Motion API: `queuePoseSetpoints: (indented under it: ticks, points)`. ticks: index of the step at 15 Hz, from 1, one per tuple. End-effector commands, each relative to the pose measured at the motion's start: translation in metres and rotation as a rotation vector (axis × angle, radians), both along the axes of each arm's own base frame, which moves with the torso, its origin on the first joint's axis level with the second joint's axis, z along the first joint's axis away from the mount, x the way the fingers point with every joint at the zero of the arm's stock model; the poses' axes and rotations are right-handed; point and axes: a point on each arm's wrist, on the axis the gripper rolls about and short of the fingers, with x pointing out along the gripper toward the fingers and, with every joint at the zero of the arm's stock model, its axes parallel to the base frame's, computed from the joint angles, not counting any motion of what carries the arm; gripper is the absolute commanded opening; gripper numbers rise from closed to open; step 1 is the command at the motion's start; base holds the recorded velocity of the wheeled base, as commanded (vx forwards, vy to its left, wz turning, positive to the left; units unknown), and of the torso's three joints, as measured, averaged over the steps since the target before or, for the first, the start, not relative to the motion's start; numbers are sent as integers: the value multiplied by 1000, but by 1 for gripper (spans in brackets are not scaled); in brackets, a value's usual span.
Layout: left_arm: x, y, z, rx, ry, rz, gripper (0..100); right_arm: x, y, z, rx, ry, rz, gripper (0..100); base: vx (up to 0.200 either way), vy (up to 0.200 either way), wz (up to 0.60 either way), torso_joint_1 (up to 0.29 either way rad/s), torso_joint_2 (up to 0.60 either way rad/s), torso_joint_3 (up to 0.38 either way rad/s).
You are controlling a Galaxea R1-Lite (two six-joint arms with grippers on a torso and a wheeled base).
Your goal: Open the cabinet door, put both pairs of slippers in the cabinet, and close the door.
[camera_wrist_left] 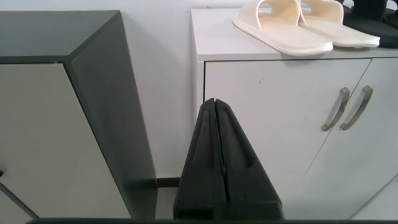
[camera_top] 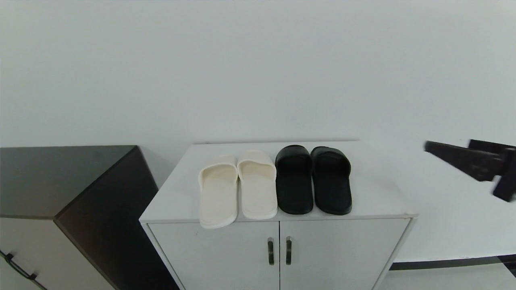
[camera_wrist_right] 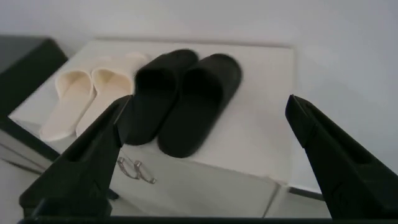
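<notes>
Head view: black slippers [camera_top: 313, 180] left of right hand [camera_top: 448, 145].

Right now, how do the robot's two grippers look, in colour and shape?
Both are plain matte black. The left gripper has two broad, flat fingers that narrow to a rounded tip, with a fine seam between them. The right gripper has long wedge-shaped fingers that taper to points.

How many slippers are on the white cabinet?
4, side by side: left cream slipper, right cream slipper, left black slipper, right black slipper, all on the cabinet top. None seems hidden.
</notes>
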Motion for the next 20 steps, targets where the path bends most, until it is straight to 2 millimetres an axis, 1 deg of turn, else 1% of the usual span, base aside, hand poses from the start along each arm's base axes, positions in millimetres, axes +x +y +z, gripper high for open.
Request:
queuePoseSetpoints:
  ticks: [1, 2, 4, 5, 6, 8, 11, 14, 16, 20]
  points:
    - [0, 0, 0, 0, 1, 1, 0, 38, 63, 4, -63, 91, 36, 100, 0, 0, 0, 0, 0, 0]
    - [0, 0, 0, 0, 1, -1, 0, 46, 75, 4, -64, 127, 13, 100, 0, 0, 0, 0, 0, 0]
    - [0, 0, 0, 0, 1, -1, 0, 56, 88, 2, -65, 155, -46, 100, 0, 0, 0, 0, 0, 0]
    - [0, 0, 0, 0, 1, -1, 0, 64, 99, -4, -69, 173, -65, 100, 0, 0, 0, 0, 0, 0]
    - [0, 0, 0, 0, 1, -1, 0, 69, 104, -8, -82, 181, -73, 100, 0, 0, 0, 0, 0, 0]
    - [0, 0, 0, 0, 1, -2, 0, 87, 124, -30, -103, 220, -137, 100, 0, 0, 0, 0, 0, 0]
    - [0, 0, 0, 0, 1, -2, 0, 103, 140, -49, -102, 230, -156, 100, 0, 0, 0, 0, 0, 0]
    - [0, 0, 0, 0, 1, -2, 0, 117, 153, -67, -96, 224, -160, 100, 0, 0, 0, 0, 0, 0]
    - [0, 0, 0, 0, 3, -2, 0, 132, 156, -78, -95, 226, -186, 100, 0, 0, 0, 0, 0, 0]
    - [0, 0, 0, 0, 3, -2, 0, 153, 158, -94, -79, 210, -215, 100, 0, 0, 0, 0, 0, 0]
